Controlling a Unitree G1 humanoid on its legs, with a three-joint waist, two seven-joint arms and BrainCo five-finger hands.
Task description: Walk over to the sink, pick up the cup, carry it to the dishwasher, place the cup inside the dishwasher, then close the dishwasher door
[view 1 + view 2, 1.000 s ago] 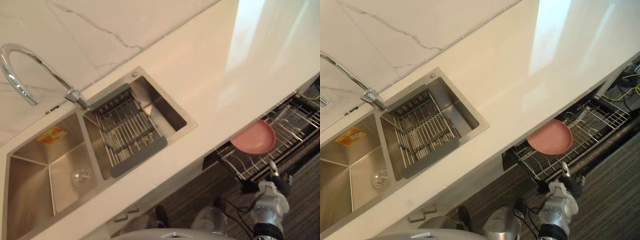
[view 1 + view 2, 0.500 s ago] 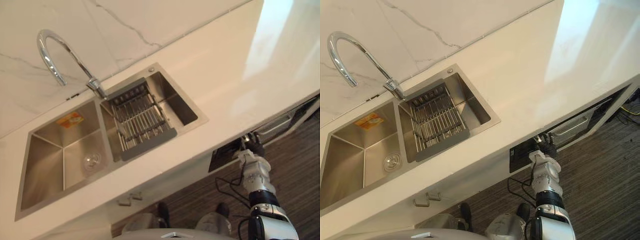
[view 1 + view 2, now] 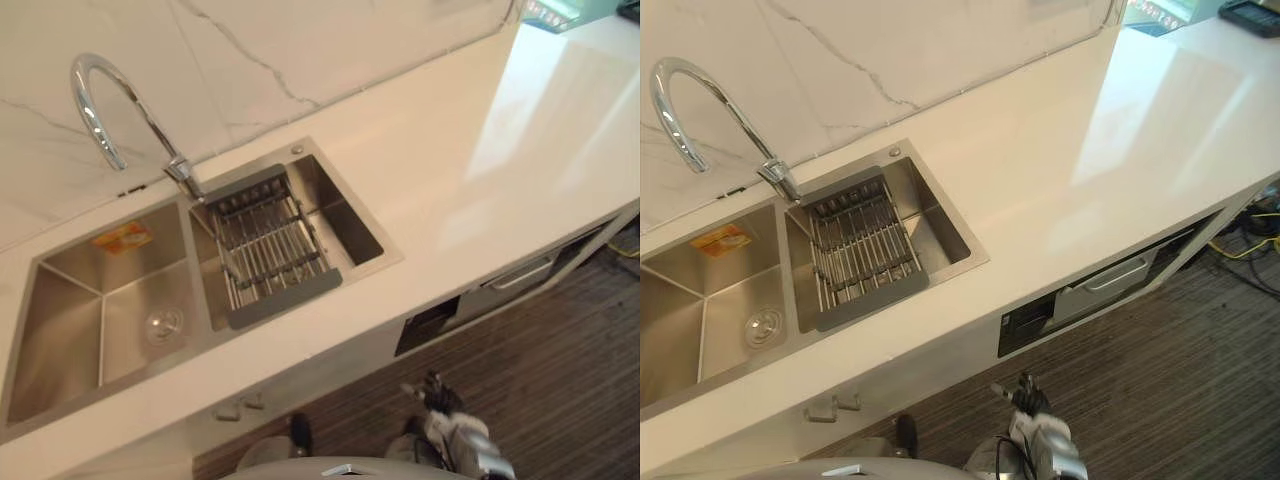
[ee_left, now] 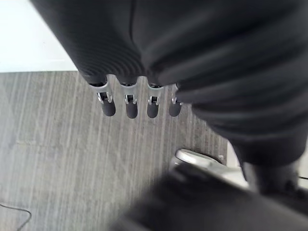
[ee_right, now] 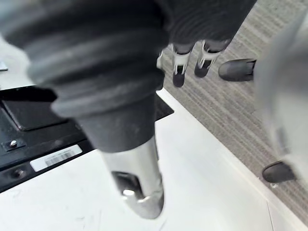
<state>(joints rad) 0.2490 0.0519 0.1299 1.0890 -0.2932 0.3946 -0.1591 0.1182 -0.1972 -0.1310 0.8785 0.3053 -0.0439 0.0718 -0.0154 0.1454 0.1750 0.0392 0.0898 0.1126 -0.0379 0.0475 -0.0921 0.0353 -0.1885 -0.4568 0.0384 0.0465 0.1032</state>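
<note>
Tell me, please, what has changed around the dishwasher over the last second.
The dishwasher rack with its pink plate slid in and the front now looks shut. The right hand, open, pushed it, then drew back low. The sink and faucet are unchanged.

- Bench (image 3: 420, 170): we record a glossy white top with pale reflections.
- Wall (image 3: 250, 50): white marble pattern with thin grey veins.
- Sink (image 3: 60, 320): brushed silver-grey steel. We note an orange and yellow sticker (image 3: 122, 237) on one basin wall.
- Tap (image 3: 178, 168): bright chrome.
- Drain rack (image 3: 268, 250): silver wires with dark grey end bars.
- Dishwasher (image 3: 1110, 283): silver-grey front with a black panel beside it.
- Floor (image 3: 570, 380): dark brown-grey with fine stripes.
- Left hand (image 4: 144, 48): black ribbed cover. The silver fingers (image 4: 127, 108) have dark tips.
- Right hand (image 5: 96, 57): we list a dark grey ribbed cover. The silver fingers (image 5: 179, 74) have dark tips.
</note>
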